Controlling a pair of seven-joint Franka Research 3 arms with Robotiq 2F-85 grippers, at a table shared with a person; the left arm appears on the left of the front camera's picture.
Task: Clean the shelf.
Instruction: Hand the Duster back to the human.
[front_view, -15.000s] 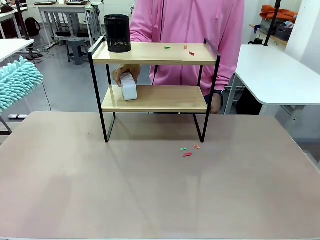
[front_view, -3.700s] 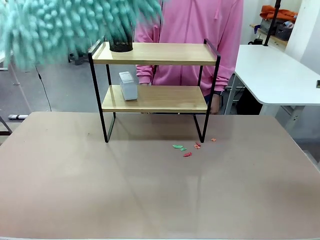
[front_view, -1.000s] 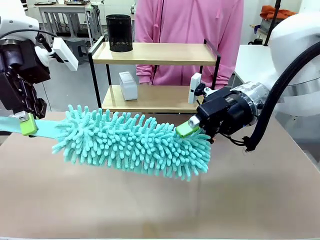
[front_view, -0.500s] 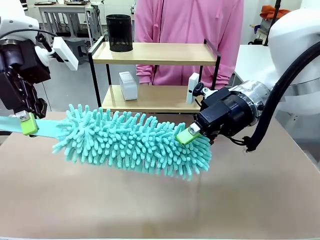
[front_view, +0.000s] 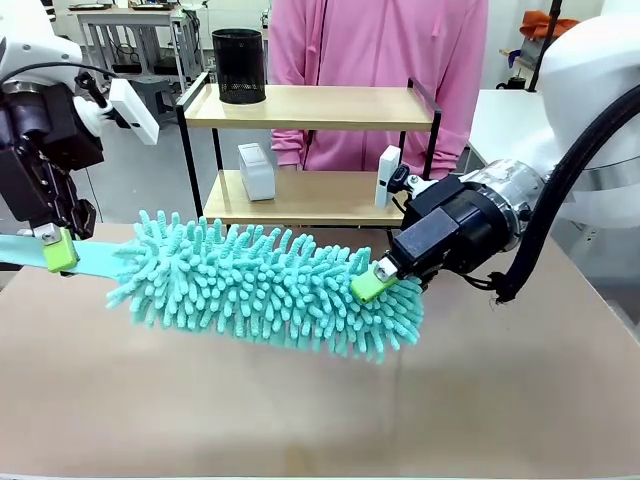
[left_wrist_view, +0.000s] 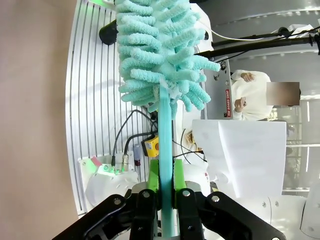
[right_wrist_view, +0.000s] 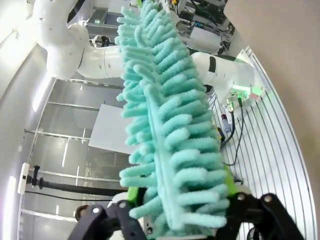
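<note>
Holding the flat handle of the teal microfibre duster (front_view: 265, 295) between partly open pads, our left gripper (front_view: 55, 250) sits at the table's left edge. Our right gripper (front_view: 372, 283) has its pads pressed into the fluffy tip at the opposite end; we cannot tell whether that grip is complete. The duster's long axis runs left to right between both grippers, well above the table (front_view: 300, 420). The shelf (front_view: 310, 150) stands just behind it, toward the person, so we judge the coming move goes up and forward.
</note>
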